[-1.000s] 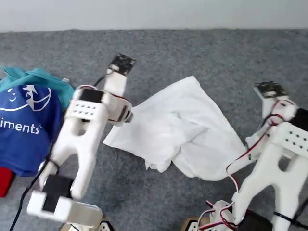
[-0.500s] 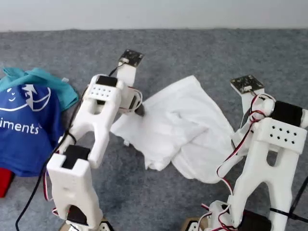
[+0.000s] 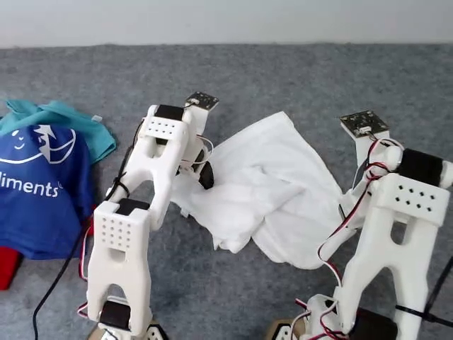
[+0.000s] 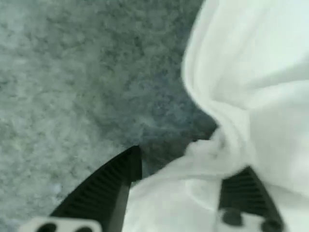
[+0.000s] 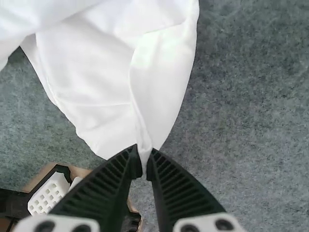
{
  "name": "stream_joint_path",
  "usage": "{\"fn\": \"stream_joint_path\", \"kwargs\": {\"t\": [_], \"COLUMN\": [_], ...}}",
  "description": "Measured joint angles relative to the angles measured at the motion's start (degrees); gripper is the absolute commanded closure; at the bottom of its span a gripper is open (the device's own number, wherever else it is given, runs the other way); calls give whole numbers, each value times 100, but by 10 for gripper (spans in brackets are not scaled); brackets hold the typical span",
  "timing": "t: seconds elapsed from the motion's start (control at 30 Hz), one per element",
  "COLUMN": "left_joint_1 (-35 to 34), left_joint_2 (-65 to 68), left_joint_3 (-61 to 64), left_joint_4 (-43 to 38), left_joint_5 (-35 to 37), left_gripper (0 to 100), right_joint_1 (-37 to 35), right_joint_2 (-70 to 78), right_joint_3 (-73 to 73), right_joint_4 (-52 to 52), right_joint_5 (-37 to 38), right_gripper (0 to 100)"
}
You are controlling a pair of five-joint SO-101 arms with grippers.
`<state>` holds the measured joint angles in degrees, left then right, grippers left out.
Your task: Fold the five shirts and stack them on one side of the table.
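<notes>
A crumpled white shirt [image 3: 272, 188] lies on the grey table [image 3: 297, 85] between the two arms. My left gripper [image 3: 204, 174] sits at the shirt's left edge. In the left wrist view it [image 4: 186, 176] is open, with a bunched fold of the white shirt [image 4: 241, 96] lying between its black fingers [image 4: 113, 186]. My right gripper [image 5: 144, 166] is shut on the thin hem of the white shirt [image 5: 120, 72] at its right side. A blue printed shirt [image 3: 39, 184] lies at the far left on top of a teal shirt [image 3: 85, 127].
A red garment [image 3: 7, 265] pokes out at the left edge under the blue shirt. The right arm's white body [image 3: 400, 234] stands over the near right of the table. Bare grey carpet stretches along the far side.
The left arm has lowered, bringing its gripper onto the white shirt's left edge, which bunched slightly. The right arm moved in toward the shirt's right side and then held still.
</notes>
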<state>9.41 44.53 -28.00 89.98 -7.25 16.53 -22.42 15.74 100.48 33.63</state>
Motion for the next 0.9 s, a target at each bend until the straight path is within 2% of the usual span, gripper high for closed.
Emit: {"fn": "stream_joint_path", "kwargs": {"t": [0.17, 0.37, 0.77, 0.9], "left_joint_1": [-9, -79, -88, -88], "left_joint_2": [44, -527, -4695, -6145], "left_joint_3": [-457, 264, 3569, 4519], "left_joint_4": [800, 897, 897, 923], "left_joint_5": [-176, -176, -185, -193], "left_gripper": [987, 987, 981, 941], "right_joint_1": [0, 0, -18, -44], "right_joint_2": [0, 0, 0, 0], "right_joint_3": [0, 0, 0, 0], "right_joint_4": [-9, -158, -1152, -1415], "right_joint_5": [0, 0, 0, 0], "right_gripper": [988, 988, 988, 988]}}
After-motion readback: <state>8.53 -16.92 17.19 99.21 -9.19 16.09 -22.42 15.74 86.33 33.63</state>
